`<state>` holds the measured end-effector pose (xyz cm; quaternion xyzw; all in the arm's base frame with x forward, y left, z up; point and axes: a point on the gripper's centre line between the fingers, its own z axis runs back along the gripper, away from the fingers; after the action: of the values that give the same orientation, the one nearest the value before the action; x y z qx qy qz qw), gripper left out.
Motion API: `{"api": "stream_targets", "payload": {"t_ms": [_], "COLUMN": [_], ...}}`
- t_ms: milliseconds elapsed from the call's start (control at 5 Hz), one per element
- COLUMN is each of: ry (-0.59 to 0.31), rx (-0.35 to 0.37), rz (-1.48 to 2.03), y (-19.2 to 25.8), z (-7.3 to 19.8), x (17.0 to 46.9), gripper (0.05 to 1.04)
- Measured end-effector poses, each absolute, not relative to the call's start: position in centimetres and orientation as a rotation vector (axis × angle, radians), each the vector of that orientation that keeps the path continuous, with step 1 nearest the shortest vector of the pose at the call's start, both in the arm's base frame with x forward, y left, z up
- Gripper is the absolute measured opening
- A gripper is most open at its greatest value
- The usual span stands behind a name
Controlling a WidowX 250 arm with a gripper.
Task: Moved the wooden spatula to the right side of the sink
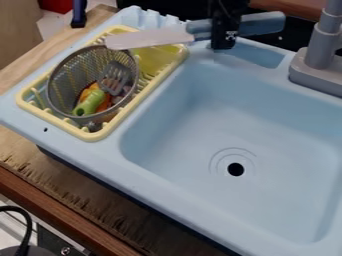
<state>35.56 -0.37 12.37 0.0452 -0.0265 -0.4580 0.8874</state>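
One sink (180, 117) has one drain hole (235, 169), one grey faucet (325, 40) and one yellow rack (107, 131). In the rack sits one mesh strainer (61, 82), with one slotted grey tool (115, 80) and one green handle (89, 103) among its contents. The gripper (223, 44) has its fingers closed on the handle of one long utensil (150, 38) (it looks rather like a knife), above the sink's back ledge. Its broad, smooth blade is pale, its thick handle grey-blue; the blade reaches over the rack's far end.
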Motion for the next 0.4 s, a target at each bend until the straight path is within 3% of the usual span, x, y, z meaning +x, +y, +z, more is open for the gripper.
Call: {"api": "stream_targets", "payload": {"t_ms": [400], "ry": [-0.04], "rx": [0.104], "rz": [-1.035], "y": [-0.12], "z": [11.24], "x": [36.4], "gripper": [0.386]}}
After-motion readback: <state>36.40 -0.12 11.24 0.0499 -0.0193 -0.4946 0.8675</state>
